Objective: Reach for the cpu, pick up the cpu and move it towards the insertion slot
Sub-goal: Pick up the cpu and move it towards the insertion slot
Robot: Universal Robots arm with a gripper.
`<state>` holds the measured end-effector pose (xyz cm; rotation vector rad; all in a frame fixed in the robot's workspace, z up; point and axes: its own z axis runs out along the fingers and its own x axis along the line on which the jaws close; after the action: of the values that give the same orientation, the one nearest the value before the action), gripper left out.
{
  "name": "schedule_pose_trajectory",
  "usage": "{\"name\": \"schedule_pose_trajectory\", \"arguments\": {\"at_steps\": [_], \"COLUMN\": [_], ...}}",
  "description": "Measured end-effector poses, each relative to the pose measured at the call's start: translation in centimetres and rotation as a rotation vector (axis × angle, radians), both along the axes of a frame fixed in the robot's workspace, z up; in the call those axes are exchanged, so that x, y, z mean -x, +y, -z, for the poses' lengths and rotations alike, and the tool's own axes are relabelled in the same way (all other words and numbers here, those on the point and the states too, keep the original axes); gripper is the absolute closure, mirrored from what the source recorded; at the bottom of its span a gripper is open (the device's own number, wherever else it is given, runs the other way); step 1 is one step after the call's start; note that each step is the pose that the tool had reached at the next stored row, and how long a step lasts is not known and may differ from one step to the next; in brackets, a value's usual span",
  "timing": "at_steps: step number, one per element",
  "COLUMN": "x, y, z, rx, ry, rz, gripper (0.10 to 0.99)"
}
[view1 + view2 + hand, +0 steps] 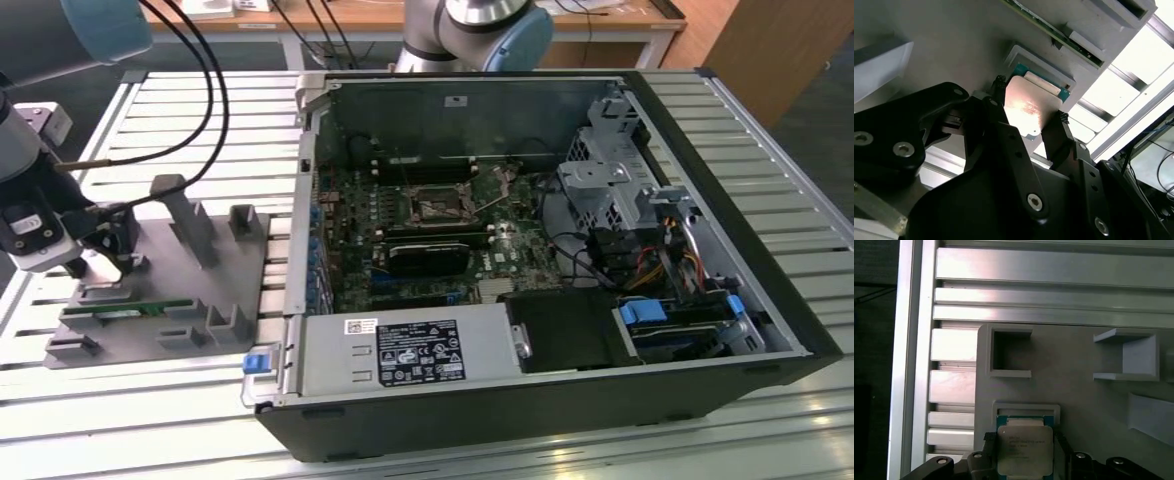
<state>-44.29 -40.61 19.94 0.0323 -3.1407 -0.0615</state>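
Arm and wrist stand at the exterior view's left, the pincer [114, 262] pointing down onto the grey tray [167, 285] at its end farthest from the open computer case [534, 400]. In both wrist views its black fingers [999, 112] press on 2 opposite edges of the cpu [1031, 107], pinching it at a shallow framed recess [1026, 407] of the tray; whether the chip has cleared that recess I cannot tell. The cpu lies flat, silvery top facing the cameras, green board edge toward the recess rim. It is oblong, and the pinched sides run longer. The insertion slot [438, 205] sits well apart from the tray, inside the case.
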Motion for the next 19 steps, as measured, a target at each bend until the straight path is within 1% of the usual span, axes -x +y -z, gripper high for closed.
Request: {"name": "schedule_pose_trajectory", "arguments": {"at_steps": [19], "x": [0.0], "y": [0.02], "z": [-1.23], "rx": [0.001], "ry": [-0.0002], "rz": [0.0], "gripper": [0.545]}}
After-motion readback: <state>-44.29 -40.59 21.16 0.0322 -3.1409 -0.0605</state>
